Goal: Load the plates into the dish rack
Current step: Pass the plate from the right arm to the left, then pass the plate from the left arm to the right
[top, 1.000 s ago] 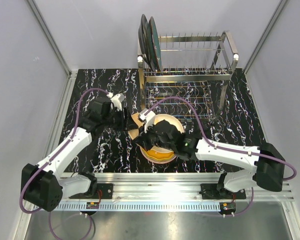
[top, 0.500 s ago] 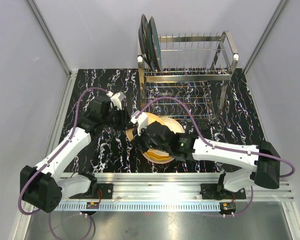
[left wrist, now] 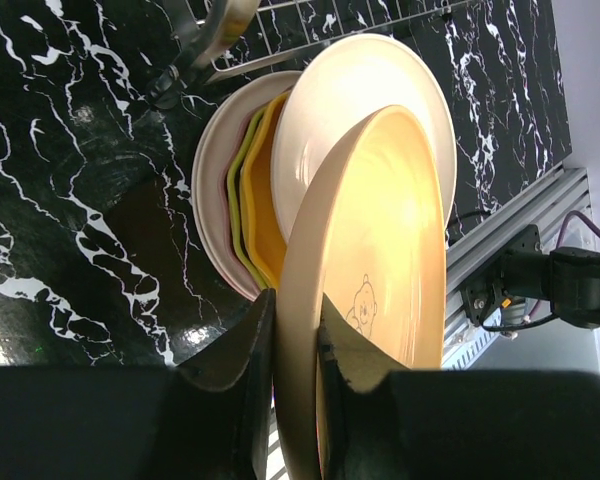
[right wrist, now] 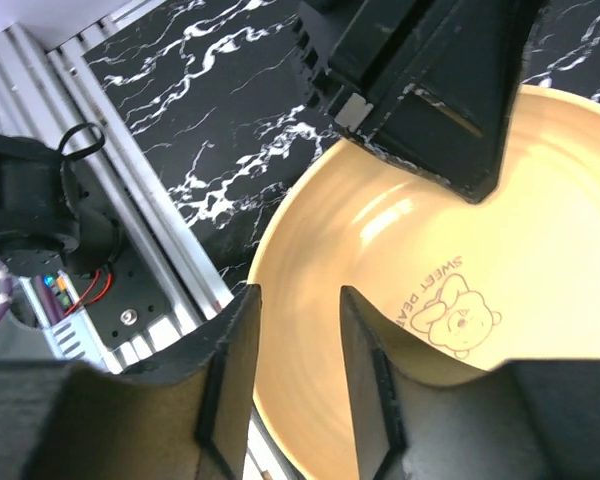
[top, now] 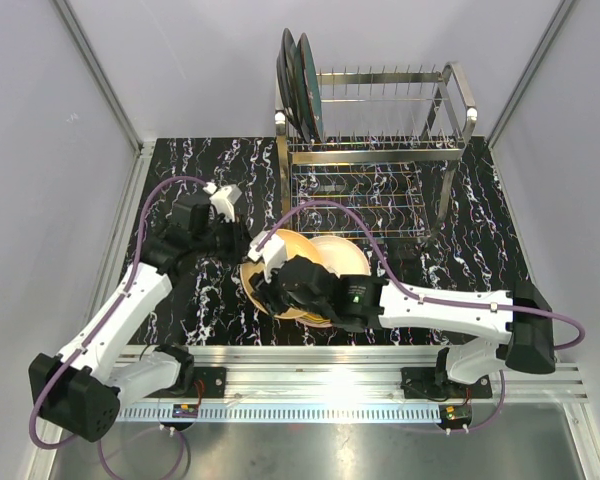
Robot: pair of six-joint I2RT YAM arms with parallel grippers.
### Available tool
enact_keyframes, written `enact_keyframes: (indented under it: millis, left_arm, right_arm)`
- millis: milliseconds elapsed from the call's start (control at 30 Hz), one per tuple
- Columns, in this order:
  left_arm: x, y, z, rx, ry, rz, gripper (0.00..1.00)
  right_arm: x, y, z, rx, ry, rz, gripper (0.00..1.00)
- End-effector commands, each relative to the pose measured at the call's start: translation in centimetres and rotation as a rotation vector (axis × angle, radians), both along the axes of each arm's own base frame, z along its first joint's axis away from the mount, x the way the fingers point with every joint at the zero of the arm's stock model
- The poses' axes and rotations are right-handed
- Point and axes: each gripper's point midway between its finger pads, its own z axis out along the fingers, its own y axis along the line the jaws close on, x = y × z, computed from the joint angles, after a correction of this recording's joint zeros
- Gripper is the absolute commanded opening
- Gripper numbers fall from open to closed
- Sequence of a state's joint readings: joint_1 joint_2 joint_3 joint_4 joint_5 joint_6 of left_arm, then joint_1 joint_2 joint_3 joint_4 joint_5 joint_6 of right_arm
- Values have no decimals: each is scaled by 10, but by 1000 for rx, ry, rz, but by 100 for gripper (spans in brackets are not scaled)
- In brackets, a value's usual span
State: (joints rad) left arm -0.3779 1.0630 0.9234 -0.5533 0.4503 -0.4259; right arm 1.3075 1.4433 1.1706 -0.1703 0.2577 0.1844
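My left gripper (top: 243, 247) is shut on the rim of a cream-yellow plate (top: 288, 247) with a bear print and holds it tilted up on edge over the stack of plates (top: 342, 258). In the left wrist view the fingers (left wrist: 242, 352) pinch that rim (left wrist: 298, 330); behind it lie a cream plate (left wrist: 365, 95), then orange, green and pink ones (left wrist: 213, 190). My right gripper (top: 276, 290) is open, its jaws spread just over the plate's face (right wrist: 460, 250), near its lower rim. The chrome dish rack (top: 380, 150) stands at the back with three dark plates (top: 302, 85) upright at its left end.
The black marbled table (top: 170, 180) is walled by white panels on both sides. An aluminium rail (top: 330, 360) runs along the near edge under the arm bases. The rack's lower tier (top: 355, 200) reaches close to the stack.
My left gripper has risen a little with the bear plate, tipping it up off the stack. My right arm has moved left, over the plate's face.
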Motion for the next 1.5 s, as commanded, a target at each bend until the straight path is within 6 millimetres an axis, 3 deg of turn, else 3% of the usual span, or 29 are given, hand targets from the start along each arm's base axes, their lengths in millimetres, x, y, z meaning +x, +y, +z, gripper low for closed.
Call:
enact_keyframes:
  millis: [0,200,367,567,800,933,1233,1367,1433,1467]
  left_arm:
    - [2,-2,28,-62,-48,-8,0]
    - [5,7,26,-49,-22,32,0]
    - [9,14,34,-39,-25,71,0]
    - [4,13,44,-62,-16,74,1]
    - [-7,12,45,-80,0,58,4]
    - [-12,12,46,-82,2,47,5]
    - [-27,6,41,-136,39,13,12]
    - [-29,4,39,-151,45,-4,18]
    - [-29,3,41,-154,37,-10,24]
    - [-29,2,43,-160,31,-18,25]
  right_arm:
    - [1,2,26,21,-67,-50,46]
    - [-10,-11,27,-37,-148,-96,60]
    - [-25,-19,31,-69,-219,-120,84]
    - [-42,-16,10,-181,-326,-143,89]
    - [-22,-33,-7,-496,-529,-302,92]
    - [-18,-34,-10,-548,-574,-332,92]
    - [-8,-59,1,-625,-661,-435,75]
    - [-9,-57,-1,-630,-654,-418,47]
    - [-9,-55,0,-633,-656,-413,43]
    - [-9,-55,1,-638,-662,-416,33]
